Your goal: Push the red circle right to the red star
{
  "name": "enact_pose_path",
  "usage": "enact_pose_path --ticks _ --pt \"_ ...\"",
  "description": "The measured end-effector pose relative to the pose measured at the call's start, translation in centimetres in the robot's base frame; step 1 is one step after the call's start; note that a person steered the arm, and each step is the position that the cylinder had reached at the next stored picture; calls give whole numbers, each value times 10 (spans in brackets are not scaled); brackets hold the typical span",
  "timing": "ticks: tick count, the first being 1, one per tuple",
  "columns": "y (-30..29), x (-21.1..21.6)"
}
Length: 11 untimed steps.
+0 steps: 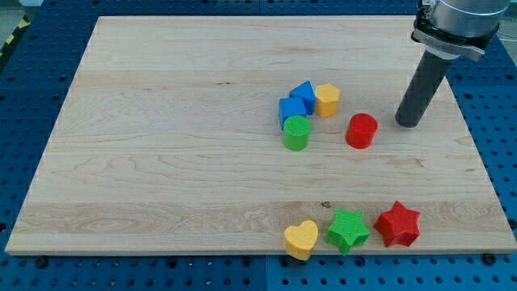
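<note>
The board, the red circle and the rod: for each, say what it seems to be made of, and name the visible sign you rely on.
The board: pale wood, matt, showing long grain lines and a small knot.
The red circle: probably plastic, perhaps 3D-printed, with uniform colour and faint ridged texture.
The rod, ending at my tip to the view's right of the red circle: dark, smooth, slightly glossy; metal or plastic, I cannot tell which.

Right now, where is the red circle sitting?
The red circle sits right of the board's middle, just left of my tip and right of the green circle.
</note>
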State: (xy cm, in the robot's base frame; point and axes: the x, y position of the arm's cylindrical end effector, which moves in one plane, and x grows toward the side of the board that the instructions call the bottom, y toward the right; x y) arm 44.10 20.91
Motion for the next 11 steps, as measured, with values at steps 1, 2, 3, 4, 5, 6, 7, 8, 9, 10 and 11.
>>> enact_pose_path --ticks 1,2,3,4,5,6,7,8,9,10,11 --pt "-7 -6" --pt "-39 -28" --pt "-64 -33" --pt "-80 -17" --pt "-80 -16" --pt "-74 4" --pt "-74 6" --pt "-74 18" --pt "-74 22" --pt "-73 35" --pt "-82 35"
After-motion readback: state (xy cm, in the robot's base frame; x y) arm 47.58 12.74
